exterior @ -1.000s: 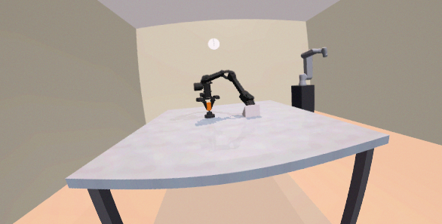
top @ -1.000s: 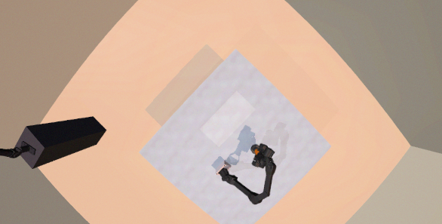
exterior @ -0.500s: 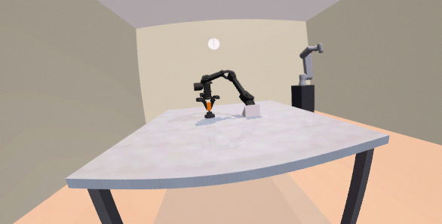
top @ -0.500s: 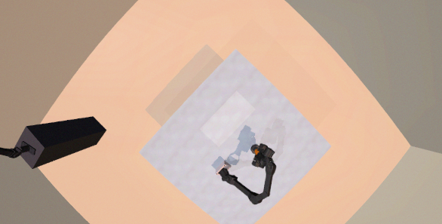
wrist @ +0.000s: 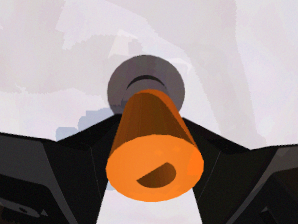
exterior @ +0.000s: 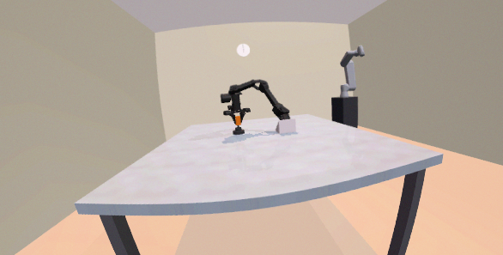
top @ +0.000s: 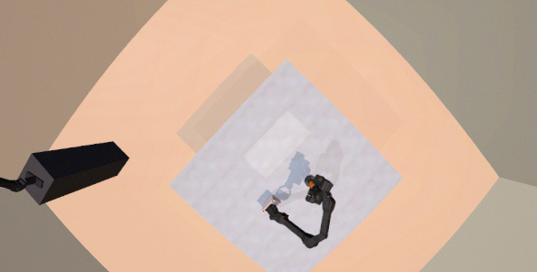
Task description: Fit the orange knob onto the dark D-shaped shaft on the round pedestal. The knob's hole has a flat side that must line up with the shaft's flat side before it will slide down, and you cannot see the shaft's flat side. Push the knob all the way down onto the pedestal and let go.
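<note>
The orange knob [top: 312,184] [exterior: 238,120] [wrist: 156,150] is upright between the fingers of my gripper [exterior: 238,119] [wrist: 149,121], which is shut on it. Its top face in the wrist view shows a D-shaped hole, with the flat side toward the upper left. The round pedestal [exterior: 239,132] [wrist: 120,85] is directly below the knob. In the exterior view a short dark length of the shaft [exterior: 239,127] shows between them, so the knob is above the pedestal top. The shaft's flat side is hidden, and whether its tip is inside the hole cannot be told.
The arm's pale base block [top: 270,203] [exterior: 286,126] stands on the light table [top: 220,171] [exterior: 266,169]. A black stand [top: 82,167] [exterior: 344,111] with another arm stands off the table.
</note>
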{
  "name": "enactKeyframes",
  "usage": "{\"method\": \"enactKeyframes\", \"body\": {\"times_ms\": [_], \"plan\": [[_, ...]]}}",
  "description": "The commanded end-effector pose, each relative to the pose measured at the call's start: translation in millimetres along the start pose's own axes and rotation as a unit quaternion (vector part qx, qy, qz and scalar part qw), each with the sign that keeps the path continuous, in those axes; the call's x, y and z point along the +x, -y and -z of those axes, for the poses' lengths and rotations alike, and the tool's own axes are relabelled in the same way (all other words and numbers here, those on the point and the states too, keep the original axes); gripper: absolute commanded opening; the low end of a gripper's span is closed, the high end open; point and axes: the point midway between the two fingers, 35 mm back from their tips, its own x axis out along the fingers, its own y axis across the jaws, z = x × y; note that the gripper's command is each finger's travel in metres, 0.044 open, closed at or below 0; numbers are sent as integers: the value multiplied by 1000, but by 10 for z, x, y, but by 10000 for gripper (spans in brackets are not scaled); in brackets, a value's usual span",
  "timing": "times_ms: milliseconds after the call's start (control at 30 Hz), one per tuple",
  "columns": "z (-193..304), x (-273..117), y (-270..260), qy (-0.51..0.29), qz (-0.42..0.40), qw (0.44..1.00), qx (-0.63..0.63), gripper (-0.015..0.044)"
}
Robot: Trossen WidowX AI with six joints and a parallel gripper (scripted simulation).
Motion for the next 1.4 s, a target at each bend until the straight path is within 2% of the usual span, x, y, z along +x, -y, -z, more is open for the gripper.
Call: {"method": "enactKeyframes", "body": {"times_ms": [0, 1367], "plan": [[18, -24, -15, -1, -3, 1000, 12, 0], [-17, 30, -40, -1, -3, 999, 38, 0]]}}
